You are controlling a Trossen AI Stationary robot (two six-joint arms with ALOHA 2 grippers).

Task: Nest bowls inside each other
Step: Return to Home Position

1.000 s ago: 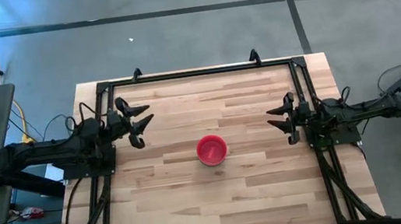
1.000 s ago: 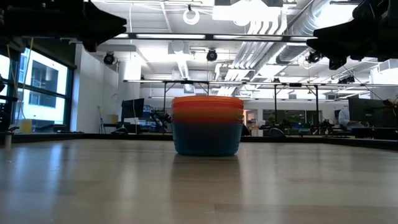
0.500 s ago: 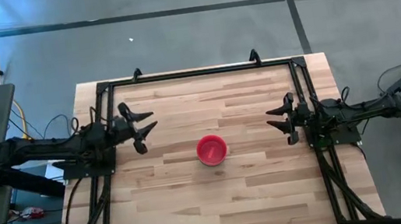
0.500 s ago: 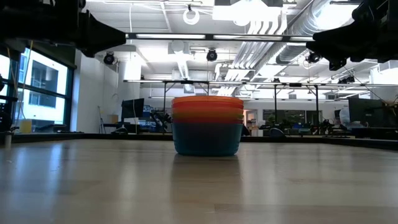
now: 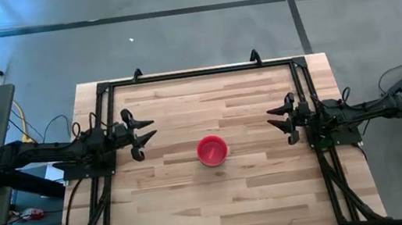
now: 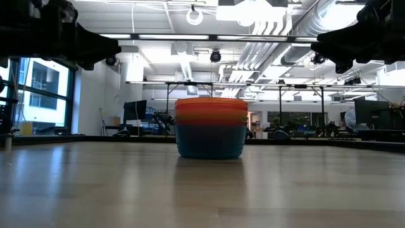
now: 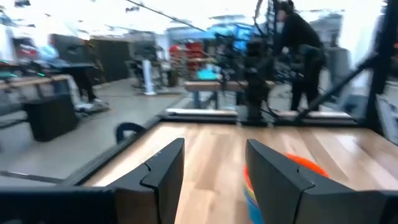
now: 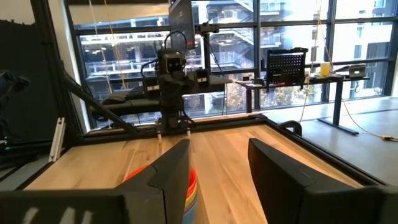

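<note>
The small round plastic bowls sit as one nested stack (image 5: 212, 149) near the middle of the pale wooden surface (image 5: 221, 196), roughly midway between the two arms and well apart from both. From above only the red top bowl (image 5: 212, 150) shows, since the others are seated one inside another beneath it. The level view shows the teal blue bowl (image 6: 211, 143) at the bottom, flat on the wood and carrying the rest, with yellow and orange-to-red rims banded closely above it. The rims lie level and even, so the stack reads as fully seated and upright. How many bowls it holds cannot be counted from the bands. I see no bowl apart from the stack, so I judge the nesting done, with only the parking of the arms left.

The dark left arm (image 5: 41, 153) lies low along its side, by the black metal frame (image 5: 195, 72), pointing toward the stack. The left jaws are spread and hold nothing. The dark right arm (image 5: 366, 107) is folded at the opposite edge, also facing the stack, and the right jaws are spread and empty too. In the level view both hang above the surface at the upper corners. That stance suits a rest pose, with nothing placed to nudge the bowls
</note>
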